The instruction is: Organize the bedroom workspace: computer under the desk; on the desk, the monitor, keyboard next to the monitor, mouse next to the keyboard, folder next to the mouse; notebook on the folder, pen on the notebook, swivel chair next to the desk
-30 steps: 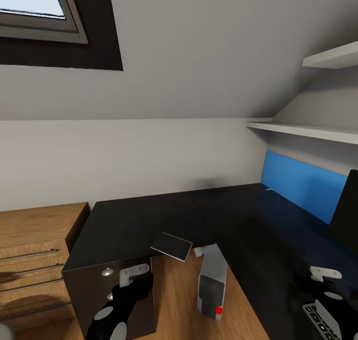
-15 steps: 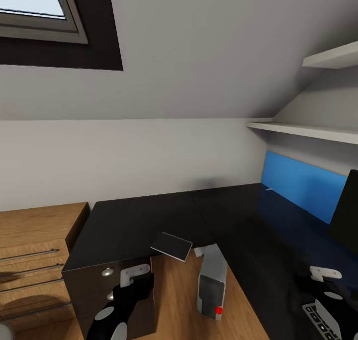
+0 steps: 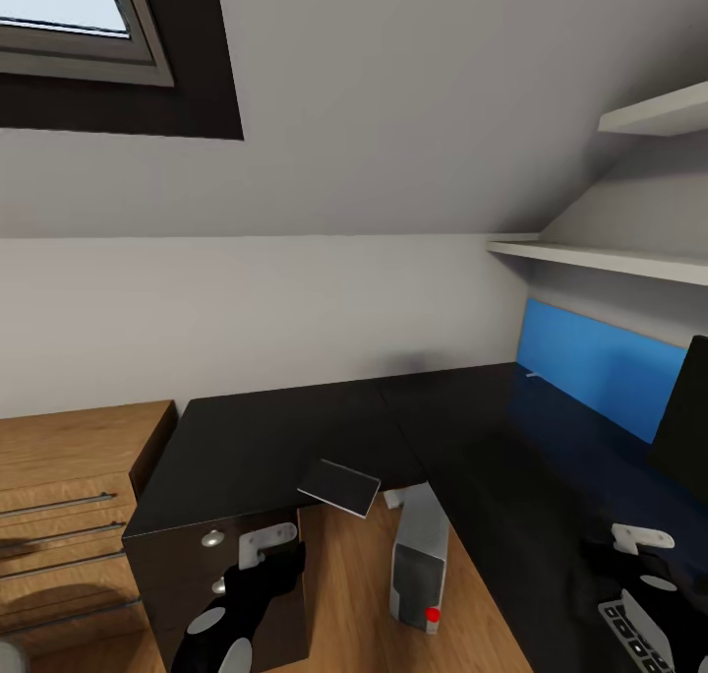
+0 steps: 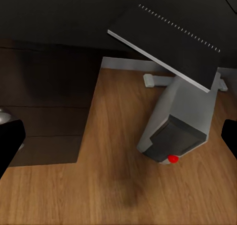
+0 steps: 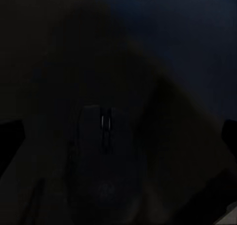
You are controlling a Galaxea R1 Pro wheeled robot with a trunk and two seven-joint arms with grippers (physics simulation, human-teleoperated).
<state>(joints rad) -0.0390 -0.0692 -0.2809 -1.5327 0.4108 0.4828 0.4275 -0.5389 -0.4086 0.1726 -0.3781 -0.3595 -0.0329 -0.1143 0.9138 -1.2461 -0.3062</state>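
The right gripper (image 5: 123, 131) hangs just above the mouse (image 5: 101, 161) on the desk (image 3: 295, 437), jaws wide apart and empty. The risk, as I judge it: the mouse is black on black, so a misjudged descent could nudge it aside or pinch only an edge and drop it. The keyboard (image 3: 637, 634) lies on the desk near that arm, the monitor (image 3: 683, 427) behind it. The left gripper (image 3: 264, 545) hovers low before the desk's drawer unit, also open and empty, facing the computer (image 4: 180, 121) under the desk, where a dark spiral-bound notebook (image 4: 168, 42) overhangs the edge.
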